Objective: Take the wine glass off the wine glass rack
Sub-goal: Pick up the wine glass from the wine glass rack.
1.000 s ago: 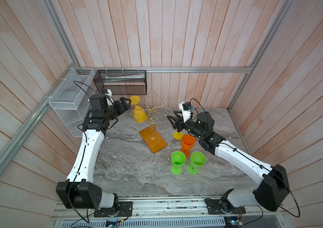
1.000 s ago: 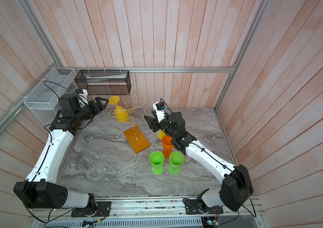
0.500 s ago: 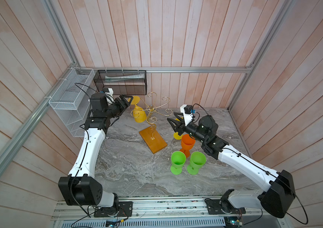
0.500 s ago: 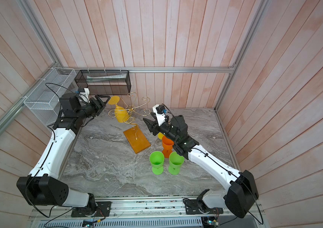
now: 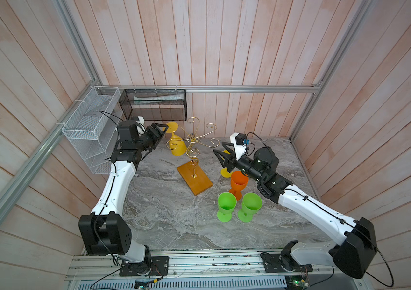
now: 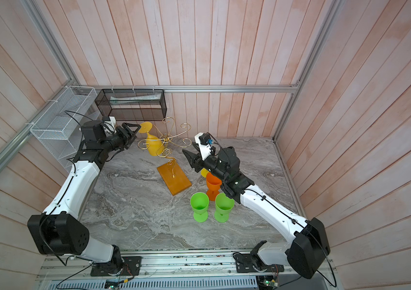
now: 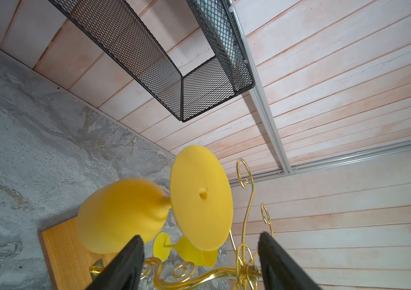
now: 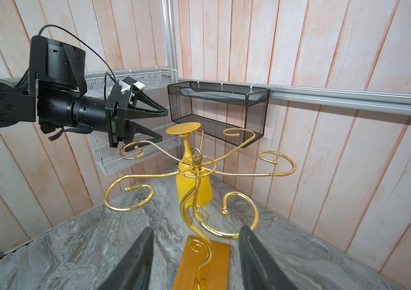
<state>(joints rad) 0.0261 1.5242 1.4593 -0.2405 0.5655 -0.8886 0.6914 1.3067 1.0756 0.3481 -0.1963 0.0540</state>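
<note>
A yellow wine glass [image 5: 177, 148] hangs upside down from one scroll arm of the gold wine glass rack [image 5: 194, 137], with its round foot [image 7: 200, 195] on top. The rack's amber wooden base [image 5: 194, 180] lies on the marble table. My left gripper [image 5: 161, 129] is open and level with the foot. Its fingertips [image 8: 163, 114] stop just short of the foot's edge, one above it and one below. My right gripper [image 8: 197, 237] is open with nothing between its fingers, on the rack's other side and facing the wavy stem [image 8: 194, 213].
An orange glass [image 5: 238, 183] and two green glasses [image 5: 226, 206] stand under my right arm. Another yellow glass [image 7: 187, 248] lies on its side beside the rack. A black mesh basket [image 5: 153, 104] and a white wire shelf [image 5: 90, 130] hang on the walls behind my left gripper.
My left gripper has sunk a little and come closer to the glass's foot, its jaws somewhat narrower. My right gripper has risen a little.
</note>
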